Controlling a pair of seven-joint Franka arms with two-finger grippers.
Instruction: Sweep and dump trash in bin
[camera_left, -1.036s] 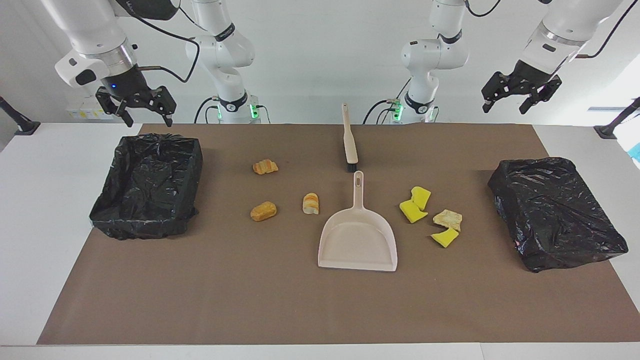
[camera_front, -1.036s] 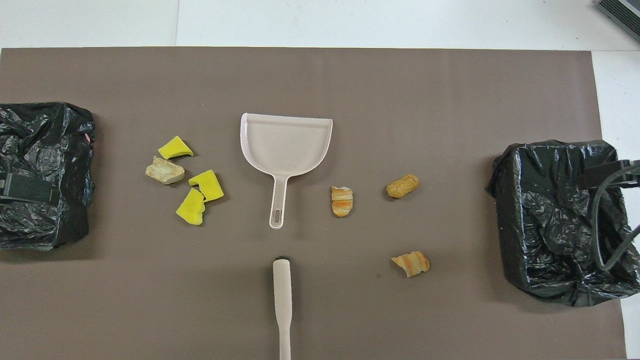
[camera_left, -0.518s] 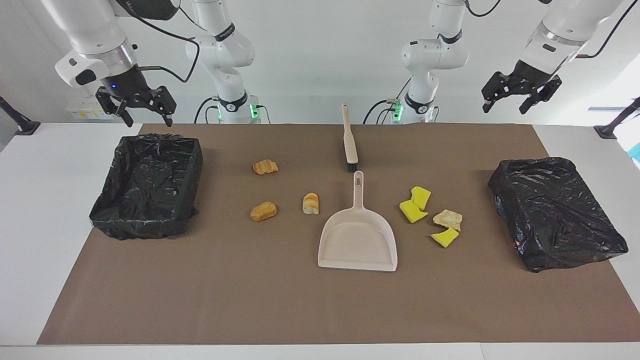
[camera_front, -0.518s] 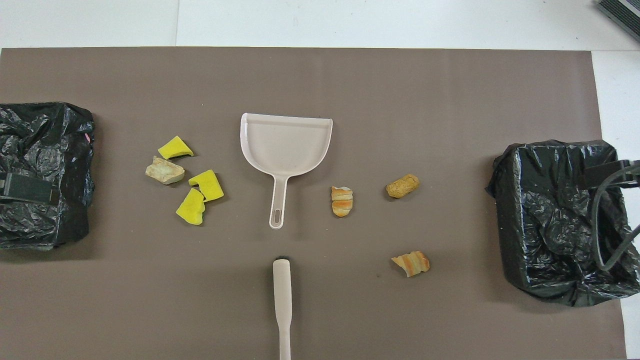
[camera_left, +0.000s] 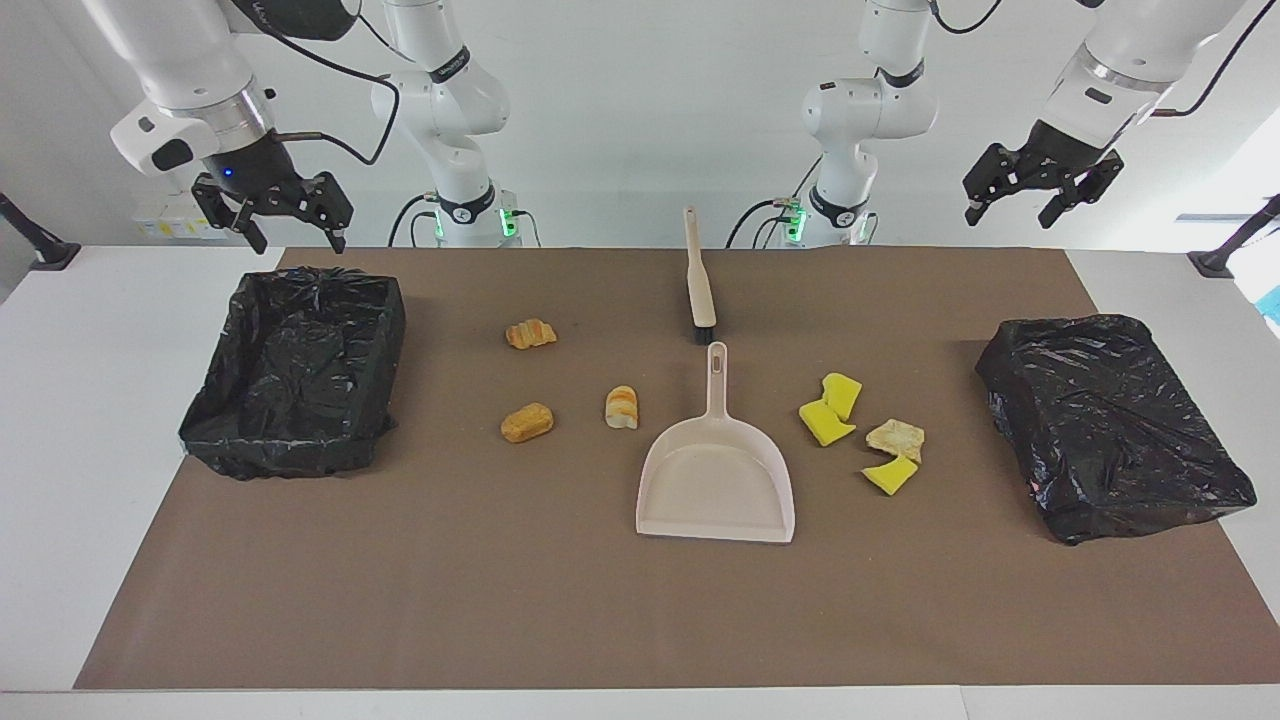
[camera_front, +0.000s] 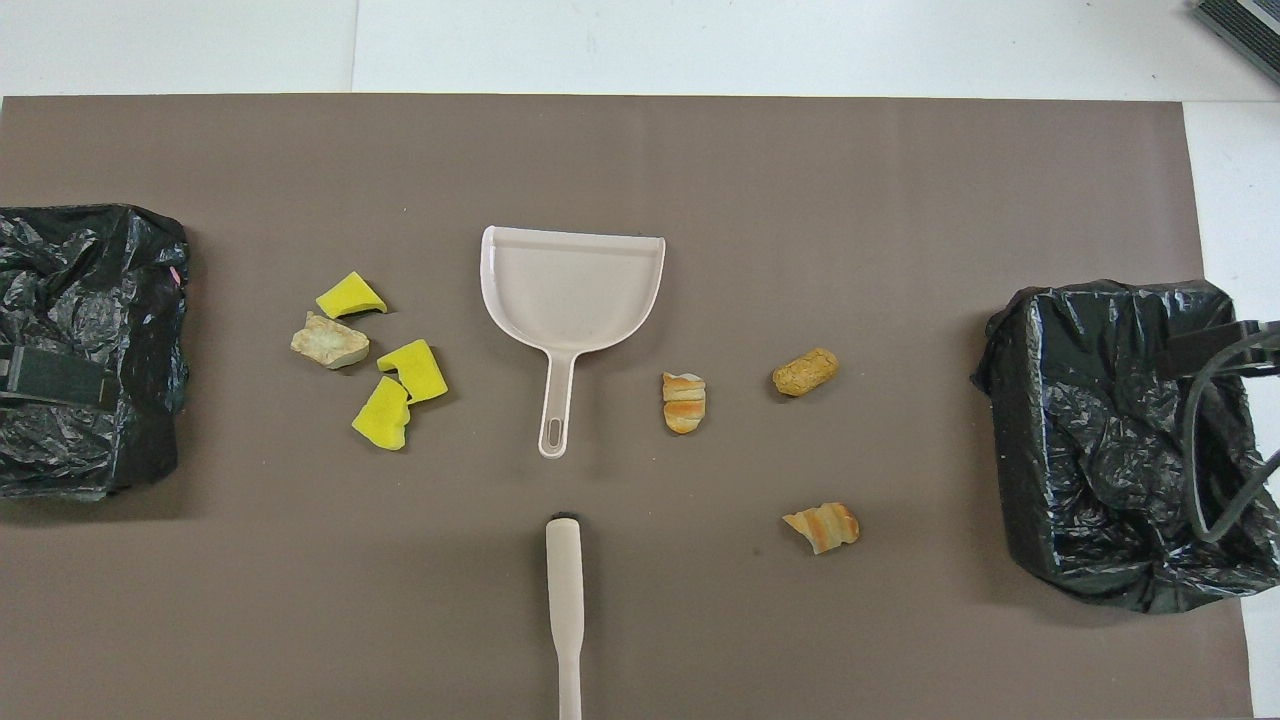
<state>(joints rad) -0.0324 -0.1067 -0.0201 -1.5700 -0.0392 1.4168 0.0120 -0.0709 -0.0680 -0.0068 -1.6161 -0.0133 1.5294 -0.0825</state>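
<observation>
Seven pieces of trash lie on the brown mat covering the surface: three yellow sponge wedges and one pale tan lump clustered at centre right of the facing view, and three tan-orange bread-like lumps spread over centre left. One beige dustpan lies flat at the middle between the two groups, its handle pointing toward the robots, and one beige brush lies in line with it just above, black bristles nearly meeting the handle tip. There are two bins lined with black bags: an open bin at left of the facing view and a covered bin at right. The right gripper hangs at upper left of the facing view, over the mat's edge above the open bin, fingers spread and holding nothing; the left gripper hangs at upper right, above the covered bin, likewise spread and empty. All the trash sits well apart from both grippers, lower in the frame. The overhead view shows the same pieces mirrored, yellow wedges at left and bread lumps at right, but no gripper clearly, only dark parts and a cable over the bins at both frame edges; the arms appear in the facing view alone.
</observation>
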